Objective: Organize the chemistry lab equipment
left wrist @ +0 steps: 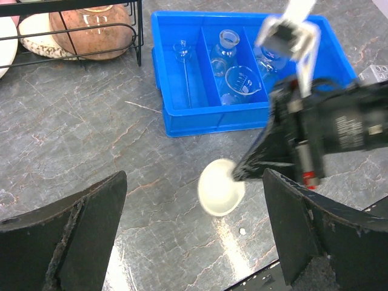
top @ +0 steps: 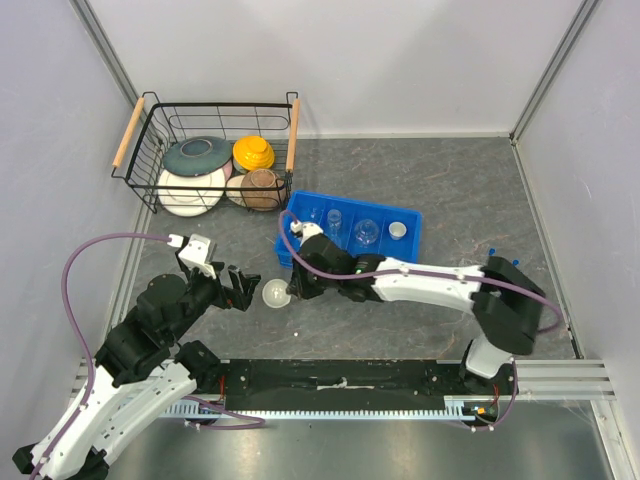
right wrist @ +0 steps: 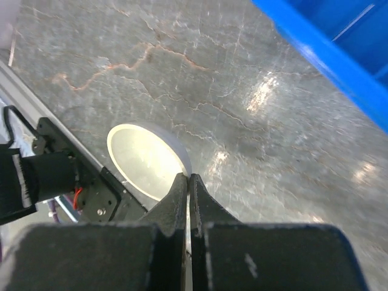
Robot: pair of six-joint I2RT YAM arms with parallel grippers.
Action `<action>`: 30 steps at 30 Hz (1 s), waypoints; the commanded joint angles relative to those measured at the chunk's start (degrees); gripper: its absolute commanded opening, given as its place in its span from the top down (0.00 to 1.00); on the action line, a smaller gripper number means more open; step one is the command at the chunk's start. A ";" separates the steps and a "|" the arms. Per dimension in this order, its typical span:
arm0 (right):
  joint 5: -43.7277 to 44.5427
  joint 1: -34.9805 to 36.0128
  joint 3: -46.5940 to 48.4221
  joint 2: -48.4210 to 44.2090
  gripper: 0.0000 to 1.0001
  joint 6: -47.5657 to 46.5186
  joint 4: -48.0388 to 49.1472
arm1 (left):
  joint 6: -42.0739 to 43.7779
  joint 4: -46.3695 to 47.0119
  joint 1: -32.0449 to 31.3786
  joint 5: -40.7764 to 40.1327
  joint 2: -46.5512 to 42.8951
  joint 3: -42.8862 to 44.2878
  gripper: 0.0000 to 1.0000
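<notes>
A small white round dish (top: 275, 293) is between the two arms, in front of the blue tray (top: 345, 199). My right gripper (top: 293, 289) is shut on its rim, and the dish looks tilted (right wrist: 145, 160). The right gripper's fingertips (right wrist: 189, 180) meet at the dish's right edge. My left gripper (top: 245, 288) is open and empty just left of the dish (left wrist: 219, 188), its fingers (left wrist: 85, 224) wide apart. The tray (left wrist: 212, 124) holds a clear flask (left wrist: 224, 48), a clear beaker (left wrist: 242, 79) and other small glass pieces.
A black wire basket (top: 220, 105) with wooden handles stands at the back left and holds coloured ceramic bowls and plates. Grey walls close in the table on three sides. A black strip (top: 340, 385) runs along the near edge between the arm bases.
</notes>
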 commanded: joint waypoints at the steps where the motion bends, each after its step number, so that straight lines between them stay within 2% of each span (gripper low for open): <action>1: 5.82 0.32 2.39 -11.49 1.00 -4.16 -10.35 | 0.97 1.26 -0.28 -0.65 -0.79 -0.03 0.00; 5: 18.18 -0.47 5.02 -18.00 1.00 -6.97 -26.48 | 0.97 1.26 -0.28 -0.65 -1.14 -0.03 0.00; 10: 21.91 -8.44 3.28 -25.39 1.00 -9.52 -35.57 | 1.06 1.34 -0.37 -0.38 -0.79 -0.03 0.00; 14: 22.53 -16.98 1.69 -29.52 1.00 -11.98 -37.78 | 1.06 1.26 -0.46 -0.47 -0.88 0.05 0.00; 18: 24.12 -22.96 0.98 -28.66 1.00 -13.48 -38.58 | 1.06 1.34 -0.37 -0.64 -0.87 0.05 0.00; 21: 26.75 -24.11 0.19 -26.28 1.00 -14.36 -38.49 | 0.97 1.25 -0.37 -1.08 -0.61 0.05 0.00; 30: 27.37 -28.24 1.77 -18.55 1.00 -18.05 -37.26 | -0.70 0.29 -0.37 -4.51 0.88 0.49 0.00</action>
